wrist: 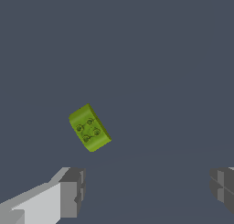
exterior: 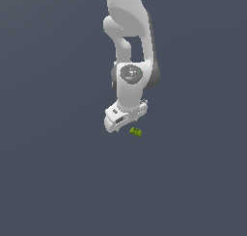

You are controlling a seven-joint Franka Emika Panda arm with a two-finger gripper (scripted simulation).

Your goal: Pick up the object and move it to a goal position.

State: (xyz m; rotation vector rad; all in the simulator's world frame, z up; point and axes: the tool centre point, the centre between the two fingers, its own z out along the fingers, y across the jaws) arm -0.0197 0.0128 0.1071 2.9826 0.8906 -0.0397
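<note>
One small yellow-green object (exterior: 136, 131) is being shown on the flat grey surface (exterior: 58, 182), just beside the lower end of the white gripper (exterior: 126, 125) on the exterior view's right. In the wrist view the object (wrist: 89, 128) is being seen as an oblong block with four round studs on its upper face, lying askew to the line between the two fingers and apart from both. The jaws are being held wide apart: one grey fingertip (wrist: 73, 191) is being seen at one side of the wrist view and the other at the far edge, with bare surface between them. Nothing is being gripped. The wide opening is probably being kept so that the block can pass between the pads once the hand is brought over it. The block is not yet being straddled; it is lying ahead of the fingers, so the gripper is judged to be in its approach. A shift toward the block, and perhaps a turn of the wrist, is likely being called for next. No goal marker is being shown in either view.
</note>
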